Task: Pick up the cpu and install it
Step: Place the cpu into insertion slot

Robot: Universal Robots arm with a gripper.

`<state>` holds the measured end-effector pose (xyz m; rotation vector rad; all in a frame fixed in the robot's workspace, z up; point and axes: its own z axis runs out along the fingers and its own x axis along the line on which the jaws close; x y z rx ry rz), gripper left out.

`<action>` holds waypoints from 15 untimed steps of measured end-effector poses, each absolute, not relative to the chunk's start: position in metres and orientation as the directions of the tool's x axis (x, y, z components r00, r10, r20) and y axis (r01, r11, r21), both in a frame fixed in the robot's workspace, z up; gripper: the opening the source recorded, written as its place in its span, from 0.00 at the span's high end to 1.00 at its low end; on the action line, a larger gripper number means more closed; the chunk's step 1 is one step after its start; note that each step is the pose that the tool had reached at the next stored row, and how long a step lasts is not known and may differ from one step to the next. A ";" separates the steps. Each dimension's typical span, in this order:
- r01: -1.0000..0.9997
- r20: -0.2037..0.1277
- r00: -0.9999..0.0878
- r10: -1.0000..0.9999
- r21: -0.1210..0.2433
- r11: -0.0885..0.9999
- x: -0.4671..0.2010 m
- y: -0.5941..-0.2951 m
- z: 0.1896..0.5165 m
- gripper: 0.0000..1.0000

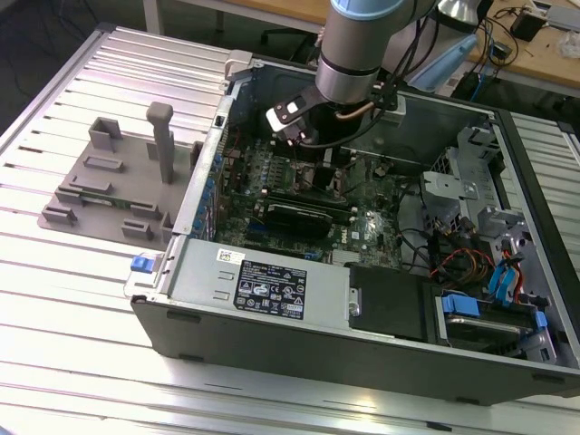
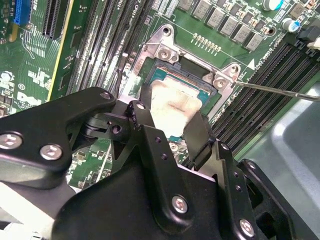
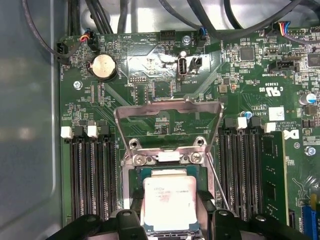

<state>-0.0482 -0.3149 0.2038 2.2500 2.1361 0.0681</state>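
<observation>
Plainly, we have one cpu [image 3: 169, 196] to deal with. It lies at the socket [image 3: 131, 165] in the middle of the motherboard [image 3: 250, 90], inside the open computer case [image 1: 317, 349] on the slatted tabletop [image 1: 82, 299]. The claw [image 2: 169, 122] is closed down to the chip's width. In both wrist views its two black fingers [image 2: 196, 134] sit against two opposite edges of the cpu. Whether the chip is fully seated or just above the socket we cannot tell.

We judge the cpu to be light, thin and quite stiff. Its smooth metal top would give little grip, so the edges are the right place to take it, as the claw does, held level and square. We also judge the underside and the socket's contacts to be fragile, so a tilt or a scrape could do harm.

- **On the board:**
  - one cpu and one socket
  - one load plate [image 3: 170, 103], swung open
  - two thin lever wires [image 2: 280, 91]
  - two banks of memory slots [image 3: 92, 175], one on each side of the socket
  - one coin cell [image 3: 104, 66]
- **In the exterior view:**
  - one long black card [image 1: 304, 216] lies on the near side of the arm [image 1: 362, 45]
  - one grey fixture [image 1: 109, 195] with one upright post [image 1: 160, 140] stands on the tabletop, to the exterior view's left of the case
</observation>
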 end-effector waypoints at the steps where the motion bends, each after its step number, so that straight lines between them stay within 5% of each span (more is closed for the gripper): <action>1: 0.997 0.005 0.052 0.999 0.058 -0.052 -0.048 -0.315 0.204 0.47; 15: 0.997 0.005 0.052 0.999 0.058 -0.052 -0.048 -0.313 0.203 0.47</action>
